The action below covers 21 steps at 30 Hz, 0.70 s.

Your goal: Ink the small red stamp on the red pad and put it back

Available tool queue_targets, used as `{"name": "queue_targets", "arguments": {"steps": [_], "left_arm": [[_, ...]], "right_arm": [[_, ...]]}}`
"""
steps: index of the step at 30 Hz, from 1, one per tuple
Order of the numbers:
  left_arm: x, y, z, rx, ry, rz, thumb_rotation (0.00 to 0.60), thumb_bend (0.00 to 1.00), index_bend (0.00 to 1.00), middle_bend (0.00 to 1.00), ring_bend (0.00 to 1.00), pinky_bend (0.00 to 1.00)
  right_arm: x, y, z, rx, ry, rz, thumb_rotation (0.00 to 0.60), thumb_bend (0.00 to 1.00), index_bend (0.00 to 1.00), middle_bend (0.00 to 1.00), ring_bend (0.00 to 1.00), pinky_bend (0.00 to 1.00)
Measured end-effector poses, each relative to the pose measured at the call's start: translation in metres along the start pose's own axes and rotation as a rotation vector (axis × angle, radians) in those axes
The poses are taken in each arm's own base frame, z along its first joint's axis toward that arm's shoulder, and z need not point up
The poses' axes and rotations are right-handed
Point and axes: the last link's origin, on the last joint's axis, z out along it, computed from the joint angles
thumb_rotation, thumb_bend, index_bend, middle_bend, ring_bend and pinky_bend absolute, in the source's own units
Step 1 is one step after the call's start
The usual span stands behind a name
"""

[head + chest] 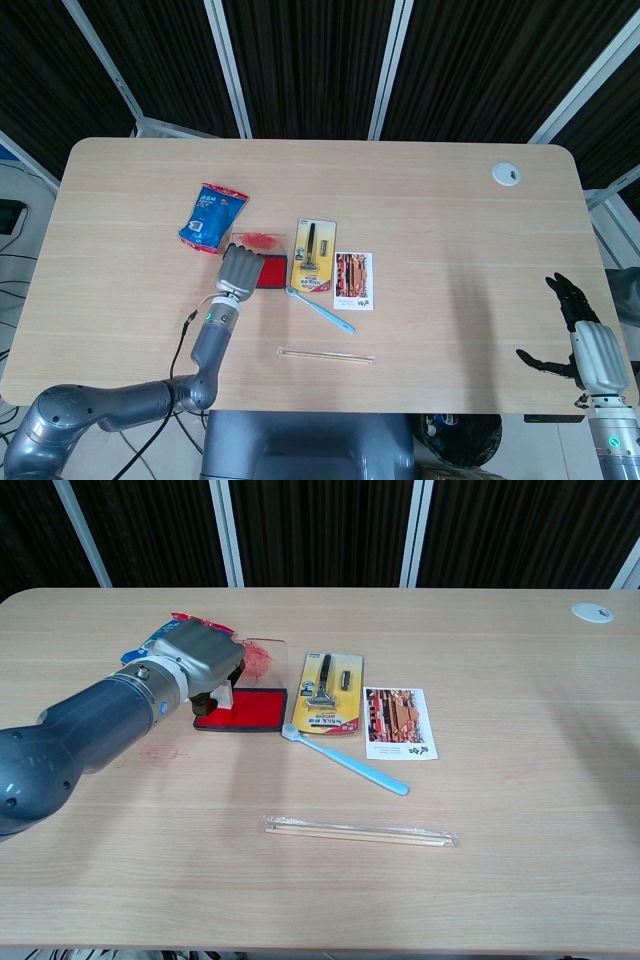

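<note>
Left fingers: you have them curled around the small stamp (223, 687), clamped on its pale body; the chest view shows this best.
Left hand (199, 660): yours sits over the left end of the red ink pad (250, 710), knuckles up.
Stamp: it stands upright with its foot down on the pad's red surface, as far as the chest view shows.
Pad lid: the clear lid (260, 655), smeared red, lies just behind the pad.
Right hand (583, 340): yours is well apart at the table's right edge, fingers spread, holding nothing.
Near the pad: a carded razor pack (328, 692) just to its right, a blue toothbrush (347, 760) in front of that, then a photo card (399, 723).
Farther out: wrapped chopsticks (358, 831) toward you; a blue snack packet (212, 217) behind your left hand.
</note>
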Motion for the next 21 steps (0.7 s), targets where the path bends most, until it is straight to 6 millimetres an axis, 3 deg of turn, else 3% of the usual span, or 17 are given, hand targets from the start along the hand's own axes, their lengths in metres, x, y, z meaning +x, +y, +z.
{"name": "queue_targets", "arguments": {"steps": [21], "left_arm": [[-0.0005,-0.0031,0.0001,0.006,0.005,-0.005,0.600,0.54,0.69,0.70,0.47,0.50]], "right_arm": [[0.0003,-0.0003,-0.0006,0.002,0.005,-0.002,0.600,0.17,0.00,0.00,0.00,0.19]]}}
